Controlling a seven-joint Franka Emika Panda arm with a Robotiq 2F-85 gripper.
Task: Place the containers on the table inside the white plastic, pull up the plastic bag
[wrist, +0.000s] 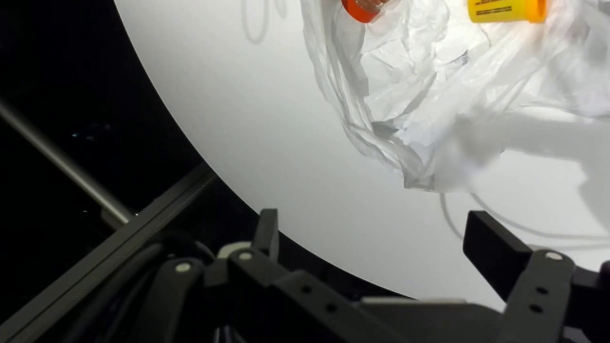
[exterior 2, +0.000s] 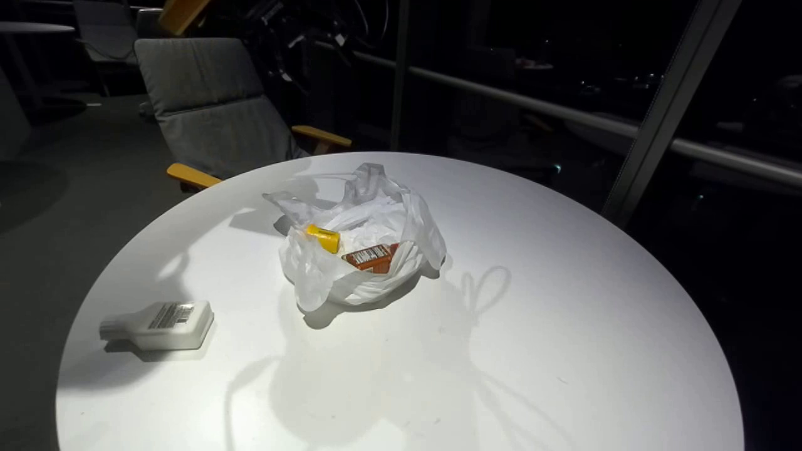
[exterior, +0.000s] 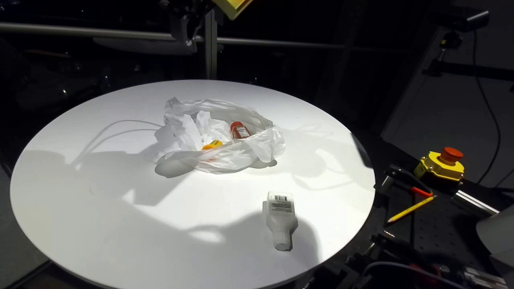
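White plastic bag (exterior 2: pixel 376 222) on counter (exterior 2: pixel 564 294), just left of centre, both exterior views; red-brown jar (exterior 2: pixel 369 256) + yellow pot (exterior 2: pixel 325 238) inside; claw (wrist: pixel 374 233) spread wide, empty, bottom of wrist view

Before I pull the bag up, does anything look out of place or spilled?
Yes: the white bottle lies flat on the table outside the bag, odd because the yellow pot and red-brown jar lie inside it. I see no spill.
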